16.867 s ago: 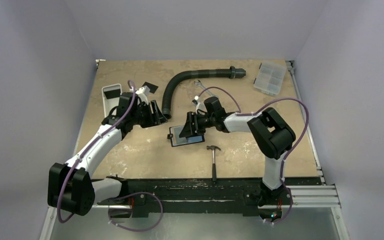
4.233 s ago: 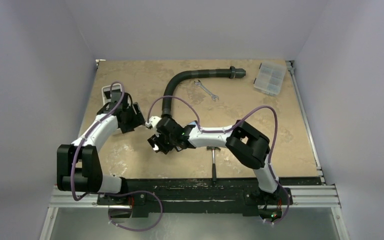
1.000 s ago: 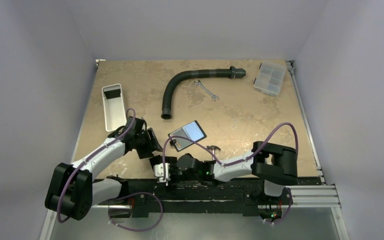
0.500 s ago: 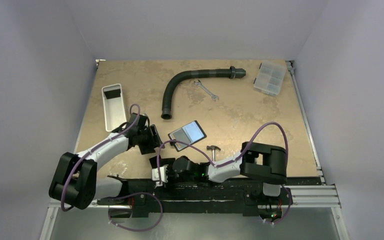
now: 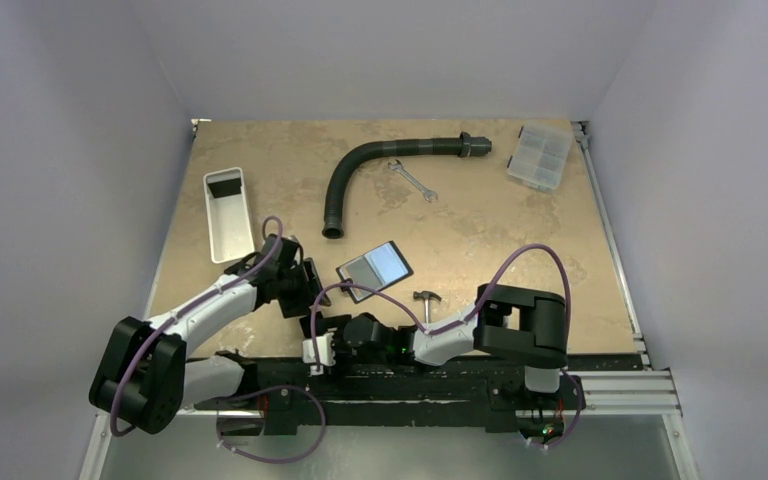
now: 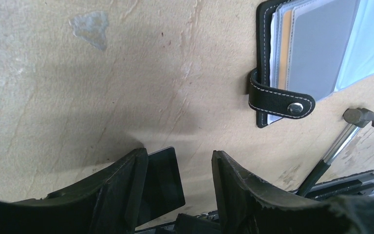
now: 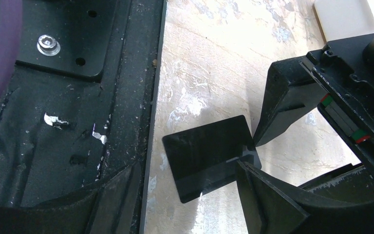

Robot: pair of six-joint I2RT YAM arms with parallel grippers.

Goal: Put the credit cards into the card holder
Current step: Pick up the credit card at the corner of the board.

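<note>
- Biggest risk: both grippers crowd one card [image 7: 209, 163], which lies flat on the table [image 5: 520, 230] right at its near edge.
  - R gripper [image 7: 187, 170] hangs over it w/ jaws spread wide, nothing held.
  - L gripper [image 6: 180, 156] is also released. One finger tip seems to touch the card's corner; the other finger is clear of it.
  - If both go in at once, fingers prob. clash.
- Next: the card is thin & flat, w/ no lip to get under.
  - A closing finger may just skid it.
  - A push toward the near edge could send it onto the black rail [image 7: 53, 97], prob. harder to lift from there.
- Then: the holder [image 5: 375, 268] lies open mid-table, nearer the near edge. It's near the card but apart from it, w/ nothing pinning it.
  - Sliding a card in w/ one arm could shove it along.
  - The strap [image 6: 280, 100] sticks out on one side & may snag.
- Containers, big to small:
  - Tray [image 5: 230, 235], by the left edge: one dark flat piece at its far end, prob. a 2nd card [image 5: 225, 185].
  - Box [image 5: 540, 155], far right corner: clear, w/ compartments; contents too small to tell.
  - Holder: clear sleeves fanned open. A grey panel & an orange strip show inside; can't tell how many cards are in.
</note>
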